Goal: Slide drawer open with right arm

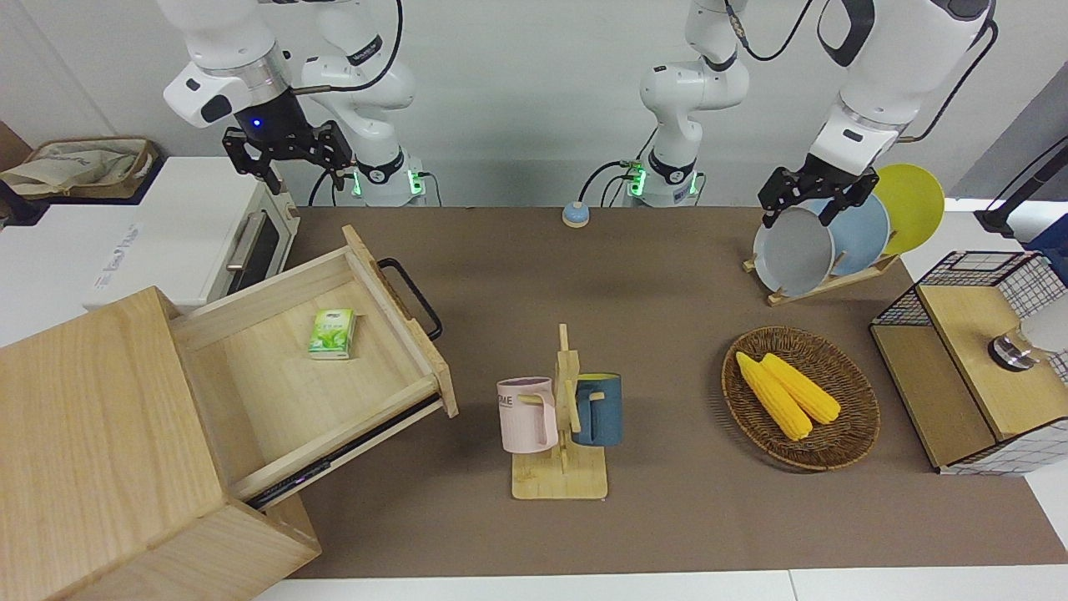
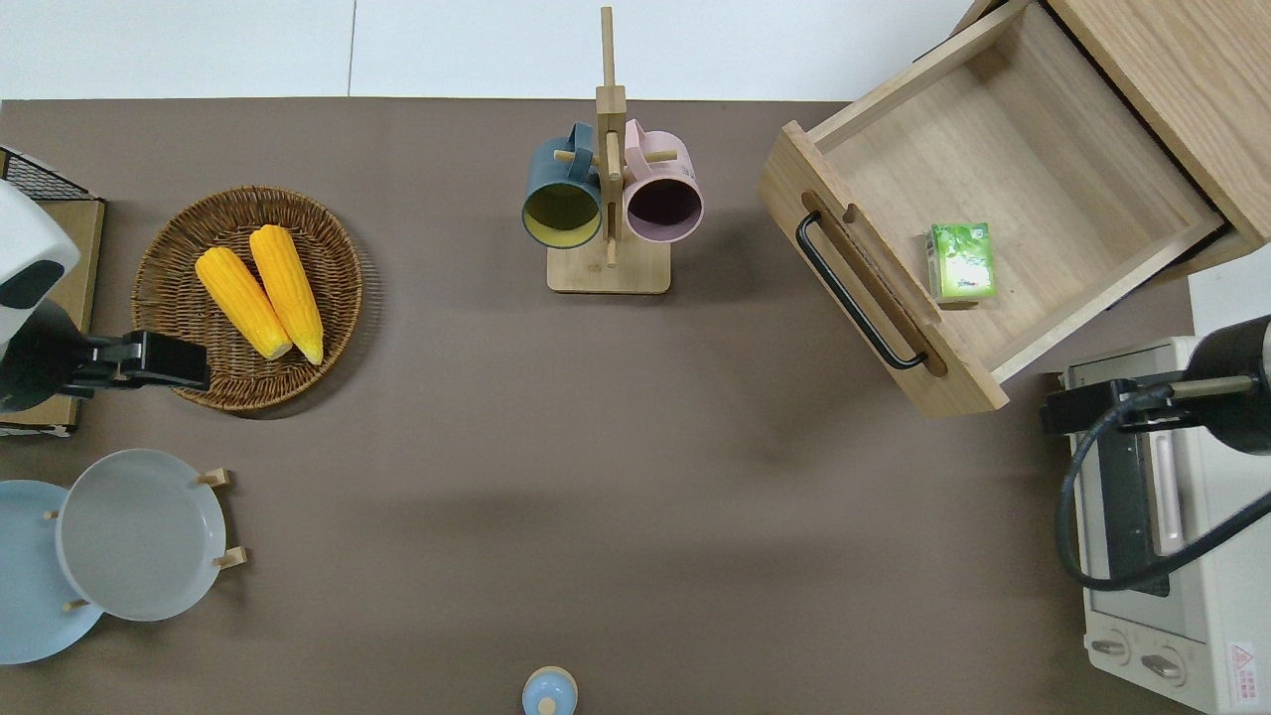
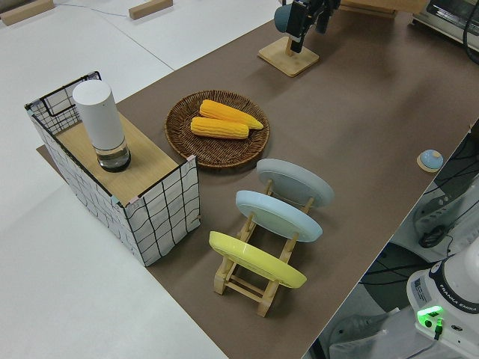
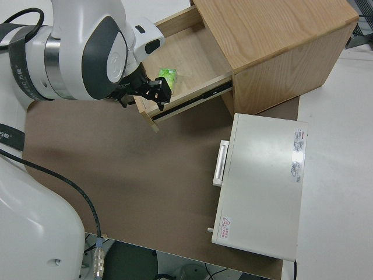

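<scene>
Right gripper hangs over toaster oven; drawer handle-front faces open table.

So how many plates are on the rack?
3, standing in a row on the rack at the left arm's end: grey plate farthest from the robots, blue plate in the middle, yellow plate nearest.

White jointed arms, black cables, black tools, one blue wrist light.
</scene>
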{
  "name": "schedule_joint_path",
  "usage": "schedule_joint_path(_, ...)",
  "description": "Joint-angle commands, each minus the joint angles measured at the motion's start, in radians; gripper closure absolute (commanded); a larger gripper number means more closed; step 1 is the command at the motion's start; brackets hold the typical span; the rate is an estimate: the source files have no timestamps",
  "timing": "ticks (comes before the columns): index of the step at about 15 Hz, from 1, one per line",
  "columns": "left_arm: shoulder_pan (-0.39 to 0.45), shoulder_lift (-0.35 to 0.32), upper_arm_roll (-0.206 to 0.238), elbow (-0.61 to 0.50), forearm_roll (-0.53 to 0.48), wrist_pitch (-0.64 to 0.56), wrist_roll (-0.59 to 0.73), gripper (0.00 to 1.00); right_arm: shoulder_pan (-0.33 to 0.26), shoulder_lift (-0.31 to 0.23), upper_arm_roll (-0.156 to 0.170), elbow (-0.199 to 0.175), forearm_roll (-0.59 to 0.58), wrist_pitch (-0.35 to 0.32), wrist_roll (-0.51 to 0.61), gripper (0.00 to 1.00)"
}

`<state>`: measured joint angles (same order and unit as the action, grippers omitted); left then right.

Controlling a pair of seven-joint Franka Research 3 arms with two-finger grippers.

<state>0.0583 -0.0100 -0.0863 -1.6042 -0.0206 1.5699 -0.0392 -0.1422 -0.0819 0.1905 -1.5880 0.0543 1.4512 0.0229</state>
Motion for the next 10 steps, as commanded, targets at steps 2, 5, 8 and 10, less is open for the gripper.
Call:
schedule_joint_path(2,-0.005,-0.010,0.005,-0.005,0.011,-0.013,0.007,0.00,-0.011,-0.033,0.014,-0.043,-0.066,-0.017,-0.024,0.019)
schedule_joint_path(5,-0.005,-0.010,0.005,-0.005,0.011,-0.013,0.007,0.00,-0.004,-0.038,0.009,-0.041,-0.070,-0.028,-0.024,0.017)
schedule_joint_path(8,-0.005,-0.010,0.005,-0.005,0.011,-0.011,0.007,0.00,0.006,-0.041,0.004,-0.040,-0.085,-0.029,-0.024,0.017)
schedule_joint_path(10,-0.005,-0.010,0.005,-0.005,0.011,-0.013,0.007,0.00,0.010,-0.041,-0.011,-0.040,-0.085,-0.034,-0.024,0.017)
